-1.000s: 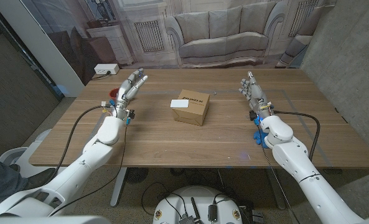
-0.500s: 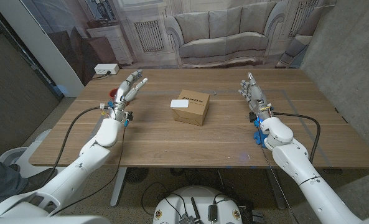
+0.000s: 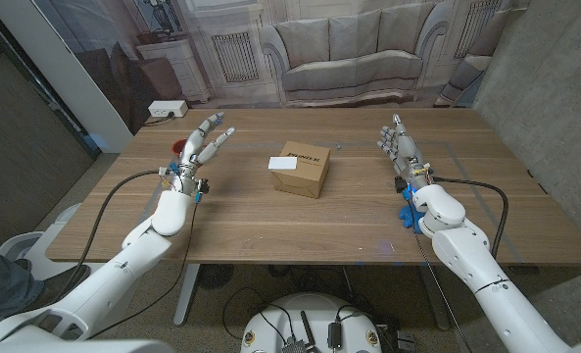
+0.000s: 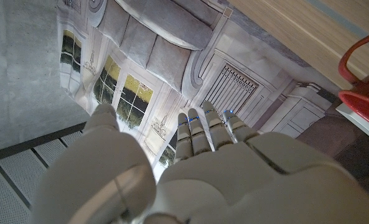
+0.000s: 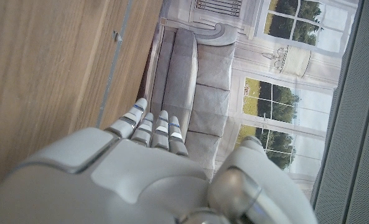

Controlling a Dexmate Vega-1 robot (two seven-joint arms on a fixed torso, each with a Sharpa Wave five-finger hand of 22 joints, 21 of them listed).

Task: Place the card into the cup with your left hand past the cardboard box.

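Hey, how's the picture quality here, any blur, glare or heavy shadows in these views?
Head view: even, soft light, sharp on the cardboard box and white card, no glare on the table. Left wrist view: the left hand looms close and soft, its near side shadowed. Right wrist view: the right hand is soft too; the wood grain stays sharp.

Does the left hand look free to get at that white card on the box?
Probably yes. The left hand is open and holds nothing, and bare table lies between it and the card on top of the box.

The cardboard box [image 3: 304,168] carries a dark printed line on top — only partly readable.
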